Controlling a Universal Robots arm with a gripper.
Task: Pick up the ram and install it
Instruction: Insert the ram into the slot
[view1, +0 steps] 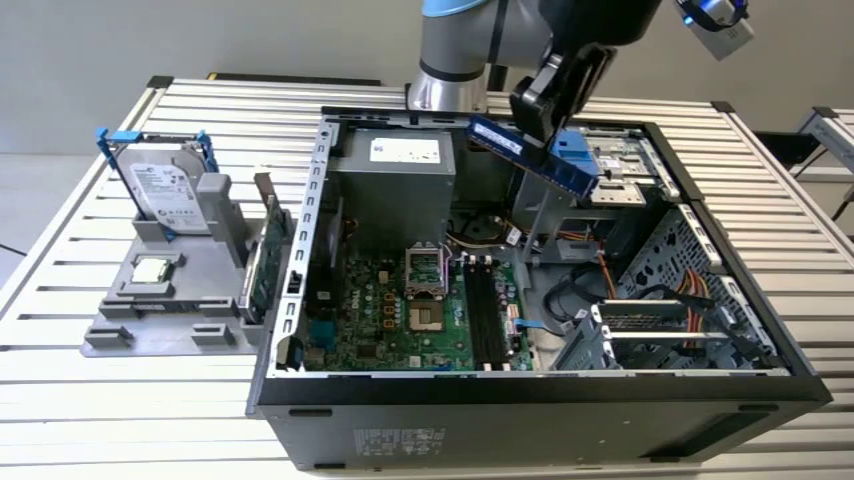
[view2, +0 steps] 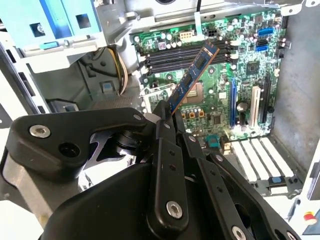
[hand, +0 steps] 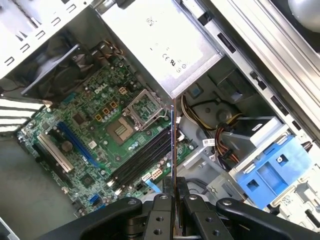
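One ram (view1: 499, 139) is held aloft over the open computer case (view1: 534, 388).
We see the gripper (view1: 542, 140) clamped shut on the stick partway along its length, so the ram hangs tilted above the blue drive bay (view1: 574, 160), well clear of the motherboard (view1: 400, 312). In the second wrist view the ram (view2: 193, 79) juts out from the fingertips toward the board. In the first wrist view it (hand: 173, 145) shows edge-on, with the black memory slots (hand: 142, 162) below it and apart from it.
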